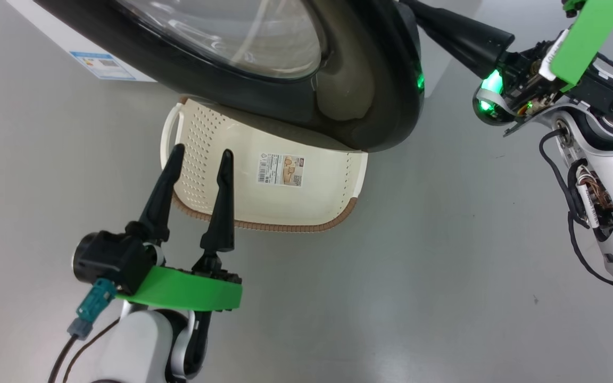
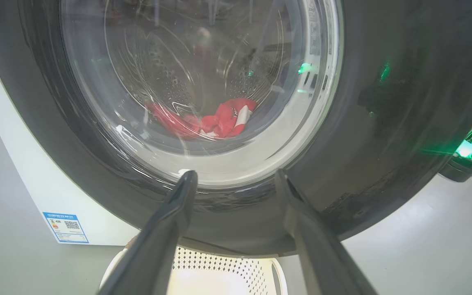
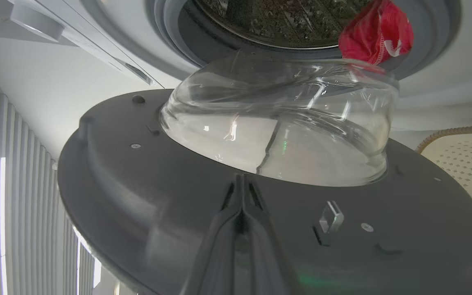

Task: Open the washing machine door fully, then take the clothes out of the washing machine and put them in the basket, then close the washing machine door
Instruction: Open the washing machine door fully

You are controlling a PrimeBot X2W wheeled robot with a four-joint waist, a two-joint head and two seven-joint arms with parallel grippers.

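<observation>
The washing machine door [image 1: 338,80], black-rimmed with a bulging glass window, stands swung partly out over the basket [image 1: 296,202]. My right gripper [image 3: 242,182] is shut, its tips against the door's dark inner face [image 3: 137,196] just below the glass bowl [image 3: 285,135]. My left gripper [image 1: 200,159] is open and holds nothing, hanging over the basket's left part, facing the door's outer side [image 2: 383,123]. Red clothes [image 3: 375,37] with white trim lie in the drum and also show through the glass as clothes [image 2: 215,121]. The white washing machine [image 2: 23,172] has a blue label [image 2: 66,227].
The cream basket [image 2: 219,274] sits on the grey floor [image 1: 445,266] directly under the door's lower rim. My right arm's fingers [image 1: 461,34] reach behind the door's right edge. A grey rubber ring [image 3: 170,24] surrounds the drum opening. A ribbed wall [image 3: 23,184] stands to the side.
</observation>
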